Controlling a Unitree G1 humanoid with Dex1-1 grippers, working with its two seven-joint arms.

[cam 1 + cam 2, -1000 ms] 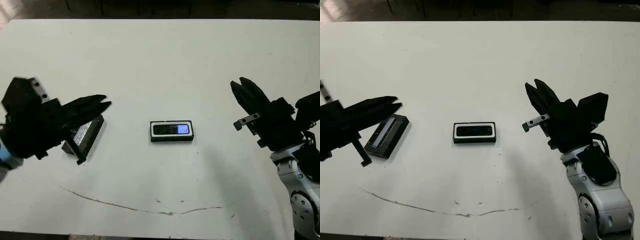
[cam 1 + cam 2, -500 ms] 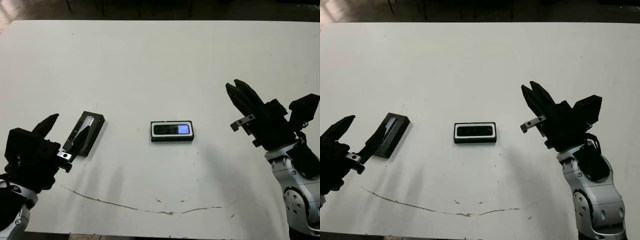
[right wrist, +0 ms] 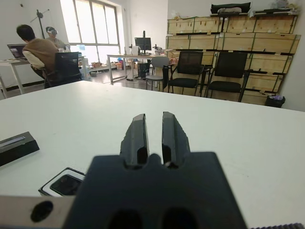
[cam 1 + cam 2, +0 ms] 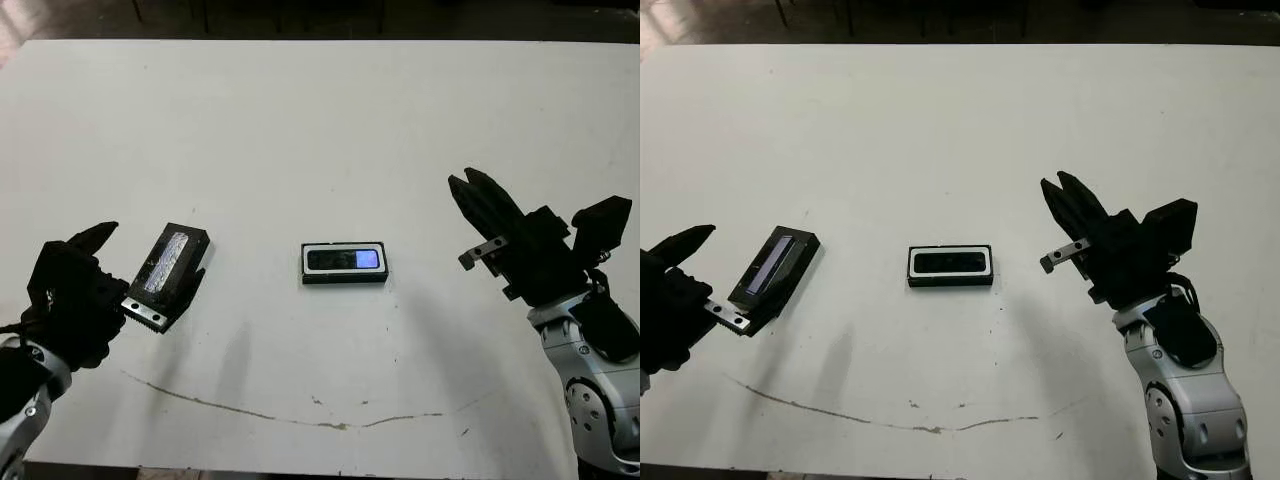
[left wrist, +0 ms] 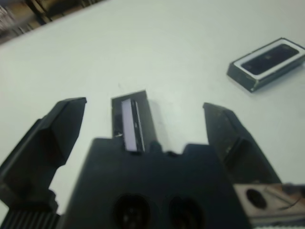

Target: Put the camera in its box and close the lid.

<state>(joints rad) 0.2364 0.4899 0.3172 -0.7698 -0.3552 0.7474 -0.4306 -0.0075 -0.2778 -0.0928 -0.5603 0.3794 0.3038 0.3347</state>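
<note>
In the middle of the white surface [image 4: 320, 130] lies the box [image 4: 344, 263], long side running left to right, its black rim framing the white lining. The camera [image 4: 343, 260] rests flat inside it, its bluish glossy patch toward the robot's right end.

Off to the robot's left, well apart from the box, the lid [image 4: 168, 263] lies at a slant with its shiny strip facing up. The left gripper [image 5: 143, 119] hovers just at the lid's near end, jaws spread wide; from the wrist camera the lid's end sits in the gap between the two fingers [image 5: 59, 129], touching neither as far as I can see.

The right gripper [image 4: 478, 195] hangs above the surface on the robot's right, well clear of the box, pointing away from the robot. Its jaws are drawn together with only a thin slit between the fingers [image 3: 138, 136], and nothing is held in them.

Beyond the surface, in the right wrist view, a person [image 3: 35, 50] sits at a desk with their back turned, amid office chairs [image 3: 228, 71] and wooden crates [image 3: 228, 26].
</note>
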